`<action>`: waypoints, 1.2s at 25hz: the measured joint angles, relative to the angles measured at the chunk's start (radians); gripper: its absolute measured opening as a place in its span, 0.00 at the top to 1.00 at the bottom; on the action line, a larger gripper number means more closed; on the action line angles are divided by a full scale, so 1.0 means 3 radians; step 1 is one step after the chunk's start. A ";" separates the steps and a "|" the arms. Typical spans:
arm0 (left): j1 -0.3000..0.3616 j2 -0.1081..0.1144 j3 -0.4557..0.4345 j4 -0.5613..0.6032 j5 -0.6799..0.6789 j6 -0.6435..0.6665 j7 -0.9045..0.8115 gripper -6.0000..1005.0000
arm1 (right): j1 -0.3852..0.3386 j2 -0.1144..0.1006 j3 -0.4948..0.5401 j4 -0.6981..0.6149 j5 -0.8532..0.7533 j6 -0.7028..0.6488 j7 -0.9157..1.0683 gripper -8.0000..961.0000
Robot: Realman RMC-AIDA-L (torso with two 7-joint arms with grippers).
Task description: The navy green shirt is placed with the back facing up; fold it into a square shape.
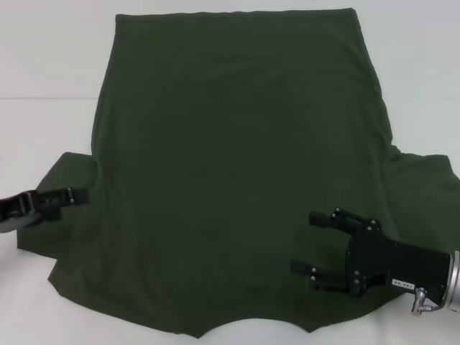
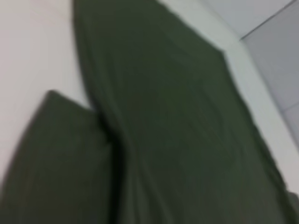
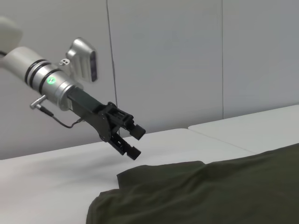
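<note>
Fingers of the right gripper [image 1: 309,241] hang parted over the shirt [image 1: 237,165] near its collar edge, holding nothing. Shirt lies spread back-up on the tabletop [image 1: 50,65], unfolded. The left gripper [image 3: 133,140], fingers apart and apparently empty, hovers above the left sleeve, likely to grasp it.

Probably a lab: bare white table [image 1: 43,65] and plain grey panelled wall [image 3: 187,60].

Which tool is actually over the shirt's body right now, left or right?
The right tool, open above the navy green shirt near its collar edge. The left tool, also open, is only at the sleeve's edge.
</note>
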 joint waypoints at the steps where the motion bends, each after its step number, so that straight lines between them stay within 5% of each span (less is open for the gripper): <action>1: -0.0030 0.0028 0.0001 0.0010 0.0081 -0.0021 -0.0103 0.09 | 0.0003 0.0000 -0.0001 0.0000 -0.0001 -0.0002 0.0003 0.04; 10: -0.0113 0.0177 0.0128 0.0000 0.0486 -0.0458 -0.0544 0.10 | 0.0006 0.0004 -0.0005 0.0010 -0.0006 -0.0011 0.0007 0.05; 19: -0.0110 0.0246 0.0205 -0.0200 0.0639 -0.0728 -0.0597 0.10 | 0.0009 0.0005 -0.0002 0.0010 0.0011 -0.0011 0.0009 0.05; 30: -0.0110 0.0238 0.0229 -0.0254 0.0648 -0.0824 -0.0518 0.10 | 0.0034 0.0005 -0.0006 0.0010 0.0010 -0.0006 0.0009 0.05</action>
